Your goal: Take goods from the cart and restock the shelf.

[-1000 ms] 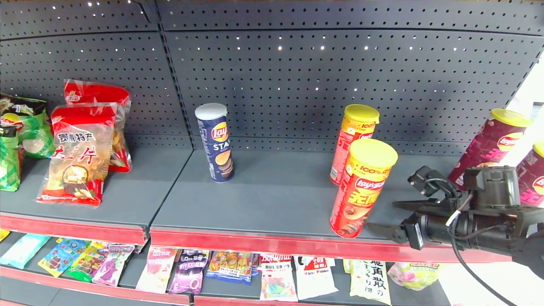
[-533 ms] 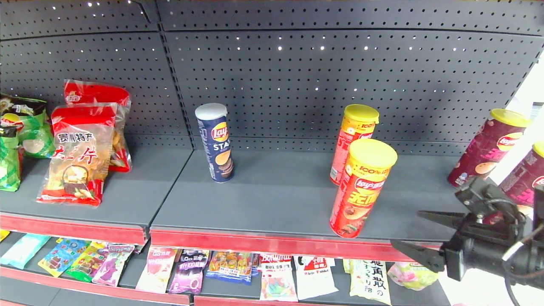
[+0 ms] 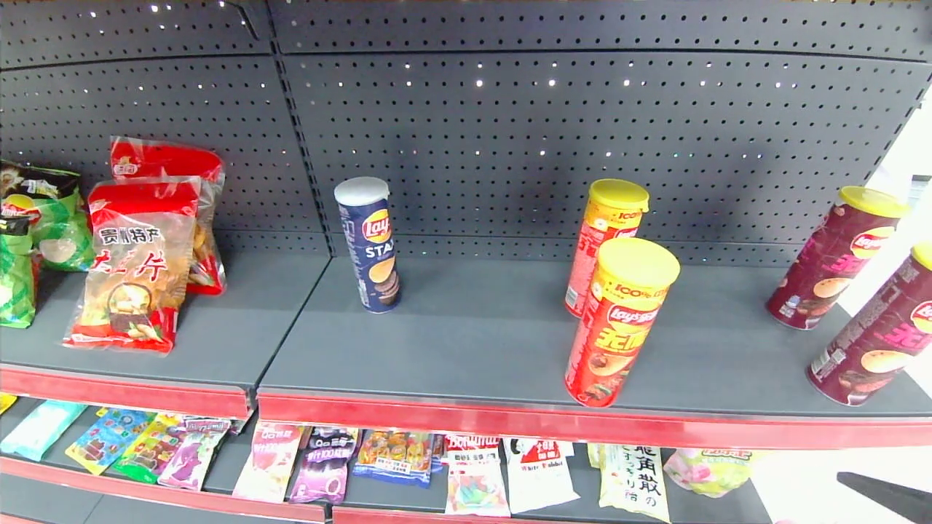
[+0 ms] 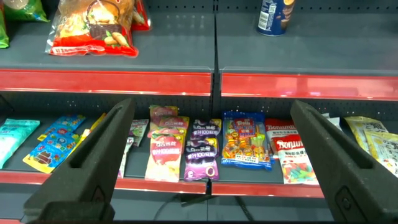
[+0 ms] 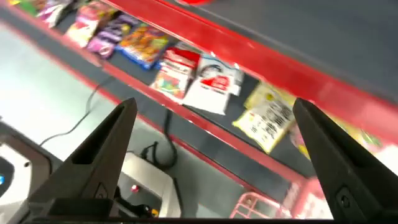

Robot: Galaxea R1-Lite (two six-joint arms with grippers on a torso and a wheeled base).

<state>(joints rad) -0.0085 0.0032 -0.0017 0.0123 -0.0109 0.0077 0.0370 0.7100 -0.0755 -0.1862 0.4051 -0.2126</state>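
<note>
Standing on grey metal shelf (image 3: 466, 342): red cardboard chip tube with yellow lid (image 3: 619, 324), near the front lip.
Left gripper (image 4: 211, 106): fingers spread, empty.
Right gripper (image 5: 214, 102): fingers spread, empty.

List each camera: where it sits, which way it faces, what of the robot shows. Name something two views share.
Head view: on the head, facing forward and down at the shelf of chip cans; a dark fingertip shows lower right.
Left wrist view: on the left wrist, facing the shelf front; open left gripper frames it.
Right wrist view: on the right wrist, tilted toward snack packets and floor; open right gripper frames it.
Shared: head and left wrist views both show the blue can.
</note>
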